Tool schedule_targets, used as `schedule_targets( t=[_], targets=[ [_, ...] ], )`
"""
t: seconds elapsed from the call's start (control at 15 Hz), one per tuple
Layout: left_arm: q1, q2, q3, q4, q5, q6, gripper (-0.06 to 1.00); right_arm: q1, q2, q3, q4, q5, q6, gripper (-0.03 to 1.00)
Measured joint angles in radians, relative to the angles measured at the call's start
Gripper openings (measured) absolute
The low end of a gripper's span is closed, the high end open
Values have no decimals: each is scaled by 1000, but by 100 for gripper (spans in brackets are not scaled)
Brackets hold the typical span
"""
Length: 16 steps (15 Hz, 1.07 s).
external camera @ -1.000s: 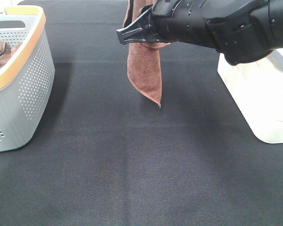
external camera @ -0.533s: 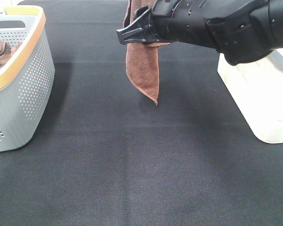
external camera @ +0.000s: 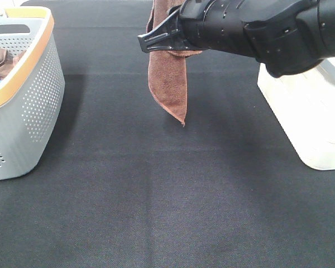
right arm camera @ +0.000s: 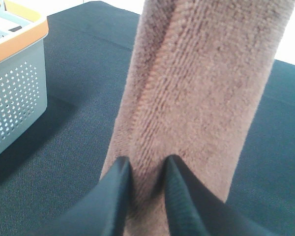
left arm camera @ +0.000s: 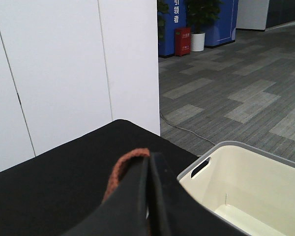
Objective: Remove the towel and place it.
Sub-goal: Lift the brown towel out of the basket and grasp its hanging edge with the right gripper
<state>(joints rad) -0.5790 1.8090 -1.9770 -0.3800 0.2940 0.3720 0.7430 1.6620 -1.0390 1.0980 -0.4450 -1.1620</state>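
Note:
The brown towel hangs in a long fold above the black table, its lower corner just off the cloth. My right gripper reaches in from the right and its narrow-set jaws pinch the towel's fold; the right wrist view shows the towel filling the picture with the right gripper closed on it. My left gripper is shut on a brown edge of the towel. The left gripper is out of the high view, above its top edge.
A grey perforated basket with an orange rim stands at the left and holds brown cloth. A cream bin stands at the right, under my right arm; it also shows in the left wrist view.
The towel's hanging end has swung slightly to the left and narrowed. Both grippers have kept their hold and hardly moved.

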Motion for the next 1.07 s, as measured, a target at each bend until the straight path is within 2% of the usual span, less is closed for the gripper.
schedule_targets(
  t=[0.07,0.2,0.33,0.53,0.67,0.73,0.93,1.07],
  targets=[
    [0,0,0,0,0,0,0,0,0,0,0,0,0,20],
    [0,0,0,-1,0,0,0,0,0,0,0,1,0,0],
    [0,0,0,10,0,0,0,0,0,0,16,1,-5,0],
    [0,0,0,113,0,0,0,0,-18,0,94,4,-77,0],
    [0,2,0,218,0,0,0,0,-66,0,216,9,-182,0],
    [0,3,0,244,-1,0,0,0,-87,0,273,19,-235,0],
    [1,5,0,264,-2,0,0,0,-135,0,456,26,-420,0],
    [1,5,0,259,-2,-28,0,0,-149,0,532,35,-498,0]
  ],
)
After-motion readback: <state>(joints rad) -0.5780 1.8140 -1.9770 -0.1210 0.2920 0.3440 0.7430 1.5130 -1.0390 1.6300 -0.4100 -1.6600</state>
